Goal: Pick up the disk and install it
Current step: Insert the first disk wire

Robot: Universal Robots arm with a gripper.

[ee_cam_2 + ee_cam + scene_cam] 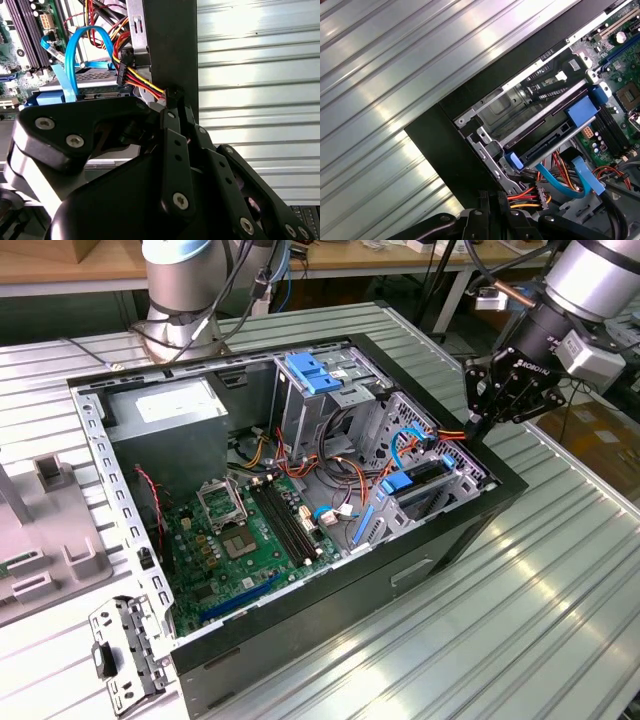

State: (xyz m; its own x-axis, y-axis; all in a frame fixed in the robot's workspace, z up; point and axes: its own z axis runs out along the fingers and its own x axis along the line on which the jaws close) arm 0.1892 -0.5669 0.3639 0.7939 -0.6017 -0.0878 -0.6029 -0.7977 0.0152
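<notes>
Ribbed metal table [560, 570] | gripper [478, 428] at case [440, 540] corner, fingers seemingly closed, apparently holding power wires | disk [555, 142] in bay

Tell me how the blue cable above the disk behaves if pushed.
The blue cable is thin, flat and arched, so it would probably bend and spring back. Its end seems plugged into the disk, likely limiting travel.
</notes>
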